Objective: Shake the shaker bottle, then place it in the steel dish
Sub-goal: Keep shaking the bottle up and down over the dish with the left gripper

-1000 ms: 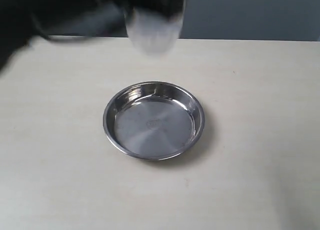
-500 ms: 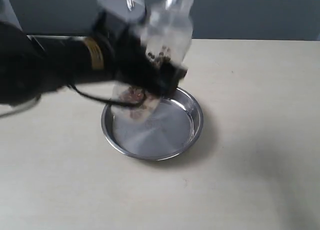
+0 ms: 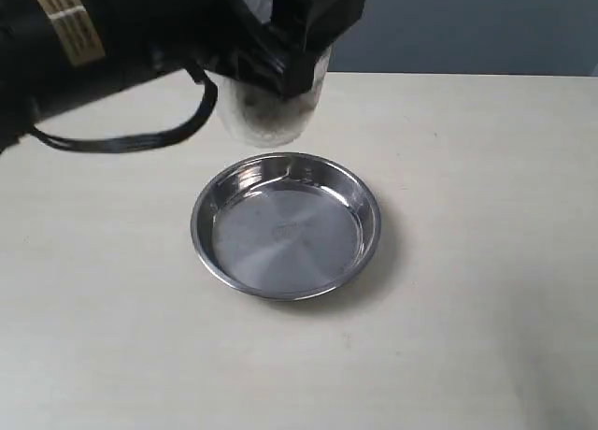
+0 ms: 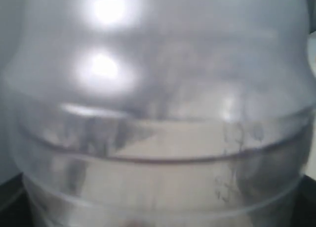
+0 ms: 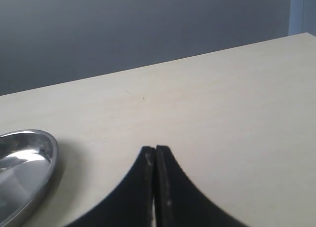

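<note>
The clear shaker bottle (image 3: 271, 107) hangs in the air at the top of the exterior view, behind the far rim of the steel dish (image 3: 286, 226). My left gripper (image 3: 299, 37) is shut on it, and only the bottle's blurred lower body shows below the black fingers. In the left wrist view the bottle (image 4: 158, 113) fills the picture and hides most of the fingers. The dish lies on the table with nothing in it. My right gripper (image 5: 155, 153) is shut on nothing, well above the table to the right of the dish. It does not show in the exterior view.
The pale table (image 3: 467, 262) spreads round the dish on all sides. Its far edge meets a dark grey wall (image 3: 467, 28). The left arm's black body and cable (image 3: 112, 75) reach in from the upper left.
The left gripper has swung the bottle up from over the dish to the top of the view. A second ago it was also high and blurred. The dish has not moved.
</note>
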You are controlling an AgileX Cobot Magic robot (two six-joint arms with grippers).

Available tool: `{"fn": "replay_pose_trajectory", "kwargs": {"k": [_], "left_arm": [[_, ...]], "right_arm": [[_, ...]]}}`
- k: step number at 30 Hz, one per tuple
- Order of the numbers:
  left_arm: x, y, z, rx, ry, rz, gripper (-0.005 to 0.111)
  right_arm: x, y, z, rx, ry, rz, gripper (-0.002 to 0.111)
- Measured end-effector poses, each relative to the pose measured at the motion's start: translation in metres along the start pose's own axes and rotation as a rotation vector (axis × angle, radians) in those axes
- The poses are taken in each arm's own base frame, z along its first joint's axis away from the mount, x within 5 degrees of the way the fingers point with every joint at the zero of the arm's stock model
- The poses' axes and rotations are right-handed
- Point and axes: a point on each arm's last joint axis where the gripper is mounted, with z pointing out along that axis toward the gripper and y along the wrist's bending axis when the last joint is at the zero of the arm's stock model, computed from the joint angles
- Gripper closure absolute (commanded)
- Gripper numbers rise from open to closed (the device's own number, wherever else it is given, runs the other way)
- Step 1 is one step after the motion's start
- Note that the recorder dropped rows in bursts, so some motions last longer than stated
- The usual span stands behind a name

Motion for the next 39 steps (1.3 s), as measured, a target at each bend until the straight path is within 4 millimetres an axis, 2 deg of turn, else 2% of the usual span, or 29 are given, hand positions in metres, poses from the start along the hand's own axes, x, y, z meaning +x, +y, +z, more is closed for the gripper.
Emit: {"fn": "replay_pose_trajectory", "kwargs": {"k": [1,3,4,5,7,10,11,14,15,16,18,19,20,22,23,24,27,28,31,32,35,36,39], "left_arm": [[0.018,0.002,0.006,-0.006,0.046,-0.03,0.106],[0.075,0.0,0.013,-0.007,0.256,-0.057,0.106],[0.094,-0.004,0.011,0.01,0.334,-0.027,0.106],[0.104,-0.007,0.009,0.024,0.373,0.008,0.106],[0.099,0.002,0.008,-0.033,0.316,-0.003,0.106],[0.083,0.034,0.009,-0.251,0.154,-0.189,0.106],[0.078,0.034,0.009,-0.239,0.136,-0.198,0.106],[0.068,-0.001,0.01,-0.006,0.16,0.013,0.106],[0.068,-0.002,0.01,0.0,0.166,0.05,0.106],[0.069,0.007,0.01,-0.062,0.167,0.012,0.106],[0.075,0.035,0.009,-0.24,0.168,-0.19,0.106],[0.077,0.041,0.008,-0.276,0.18,-0.245,0.106],[0.078,0.037,0.008,-0.247,0.203,-0.223,0.106],[0.075,0.005,0.008,-0.058,0.252,-0.017,0.106],[0.074,-0.005,0.008,-0.005,0.253,0.06,0.106],[0.073,-0.003,0.008,-0.023,0.244,0.039,0.106],[0.078,0.031,0.009,-0.234,0.222,-0.251,0.106],[0.08,0.031,0.009,-0.227,0.242,-0.247,0.106],[0.079,-0.004,0.007,-0.023,0.298,0.015,0.106],[0.078,-0.006,0.007,-0.015,0.28,0.029,0.106],[0.08,0.027,0.005,-0.221,0.217,-0.264,0.106],[0.081,0.03,0.005,-0.23,0.217,-0.275,0.106],[0.084,-0.004,0.007,-0.029,0.291,-0.057,0.106]], "right_arm": [[0.0,0.0,0.0,0.0,0.0,0.0,0.109],[0.0,0.0,0.0,0.0,0.0,0.0,0.109],[0.0,0.0,0.0,0.0,0.0,0.0,0.109],[0.0,0.0,0.0,0.0,0.0,0.0,0.109],[0.0,0.0,0.0,0.0,0.0,0.0,0.109],[0.0,0.0,0.0,0.0,0.0,0.0,0.109],[0.0,0.0,0.0,0.0,0.0,0.0,0.109],[0.0,0.0,0.0,0.0,0.0,0.0,0.109],[0.0,0.0,0.0,0.0,0.0,0.0,0.109],[0.0,0.0,0.0,0.0,0.0,0.0,0.109],[0.0,0.0,0.0,0.0,0.0,0.0,0.109],[0.0,0.0,0.0,0.0,0.0,0.0,0.109],[0.0,0.0,0.0,0.0,0.0,0.0,0.109],[0.0,0.0,0.0,0.0,0.0,0.0,0.109],[0.0,0.0,0.0,0.0,0.0,0.0,0.109],[0.0,0.0,0.0,0.0,0.0,0.0,0.109],[0.0,0.0,0.0,0.0,0.0,0.0,0.109],[0.0,0.0,0.0,0.0,0.0,0.0,0.109],[0.0,0.0,0.0,0.0,0.0,0.0,0.109],[0.0,0.0,0.0,0.0,0.0,0.0,0.109],[0.0,0.0,0.0,0.0,0.0,0.0,0.109],[0.0,0.0,0.0,0.0,0.0,0.0,0.109],[0.0,0.0,0.0,0.0,-0.002,0.0,0.109]]}}
